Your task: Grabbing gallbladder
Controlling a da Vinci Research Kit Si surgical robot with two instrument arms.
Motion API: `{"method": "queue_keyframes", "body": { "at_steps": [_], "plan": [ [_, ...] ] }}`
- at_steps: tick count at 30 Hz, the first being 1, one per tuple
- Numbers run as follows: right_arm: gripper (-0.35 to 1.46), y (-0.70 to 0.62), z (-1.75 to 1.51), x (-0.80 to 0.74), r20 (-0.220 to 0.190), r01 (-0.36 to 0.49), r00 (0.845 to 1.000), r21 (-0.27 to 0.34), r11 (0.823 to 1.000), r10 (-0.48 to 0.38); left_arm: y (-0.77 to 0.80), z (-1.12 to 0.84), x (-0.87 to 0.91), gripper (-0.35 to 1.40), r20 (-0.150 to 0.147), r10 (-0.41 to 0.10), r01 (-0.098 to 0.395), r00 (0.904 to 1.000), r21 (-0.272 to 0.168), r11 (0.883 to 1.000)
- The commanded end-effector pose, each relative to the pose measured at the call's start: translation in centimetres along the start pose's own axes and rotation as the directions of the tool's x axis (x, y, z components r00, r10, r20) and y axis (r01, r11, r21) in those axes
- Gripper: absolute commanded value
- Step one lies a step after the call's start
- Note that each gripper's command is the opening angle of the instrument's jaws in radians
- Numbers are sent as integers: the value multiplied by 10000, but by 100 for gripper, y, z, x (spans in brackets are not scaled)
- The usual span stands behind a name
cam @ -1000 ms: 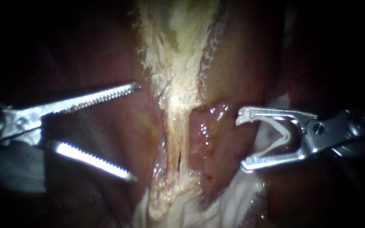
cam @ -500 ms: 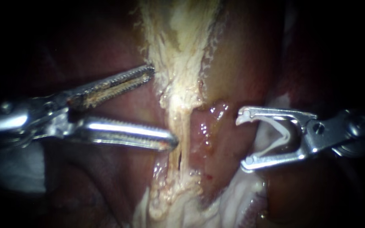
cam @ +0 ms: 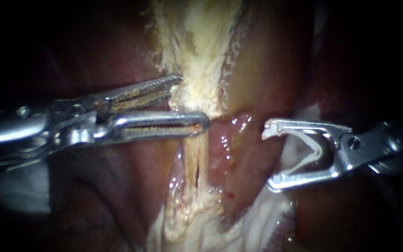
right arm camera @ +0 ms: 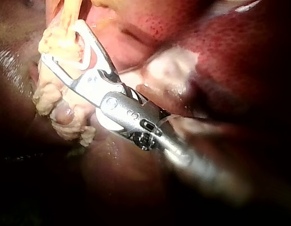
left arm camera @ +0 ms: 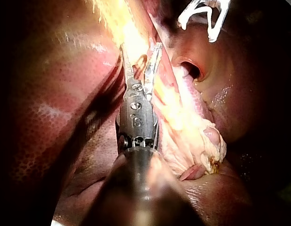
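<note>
Endoscope view. The cream-coloured, frayed fibrous band of the gallbladder (cam: 197, 56) runs from top centre to bottom centre, flanked by dark red liver (cam: 94, 196). The left instrument (cam: 193, 100), entering from the left edge, has its serrated steel end effector spread, straddling the band at centre. At centre right, the right instrument (cam: 267, 155) has its end effector wide apart, both jaws bearing on an open white V-shaped clip (cam: 314, 149).

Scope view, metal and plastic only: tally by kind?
Instruments: 2 (left instrument, right instrument)
Clips: 1 (white clip, held in the right instrument's jaws)
Total: 3
</note>
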Motion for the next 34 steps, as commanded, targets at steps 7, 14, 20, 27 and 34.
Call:
{"method": "queue_keyframes", "body": {
  "at_steps": [7, 14, 20, 27, 34],
  "plan": [
    [59, 0, 0, 1, -1, -2, 10000, -1, 10000, 2, 17, 12, 9, 27, -309, -96, 82, 9995, -460, 9989],
    [59, -1, 0, 2, -2, -6, 10000, 3, 10000, 6, 26, 19, 11, -35, -727, -352, 294, 9967, -800, 9964],
    [59, 0, 0, 3, -2, -11, 10000, 0, 10000, 11, 27, 15, 11, -35, -1054, -730, 627, 9917, -979, 9932],
    [59, 0, 0, 3, -2, -12, 10000, 0, 10000, 12, 24, 12, 11, -35, -1042, -897, 793, 9905, -999, 9918],
    [59, 0, 0, 3, -3, -13, 10000, -1, 10000, 13, 21, 10, 9, -35, -1059, -1035, 943, 9890, -888, 9916]
  ]
}}
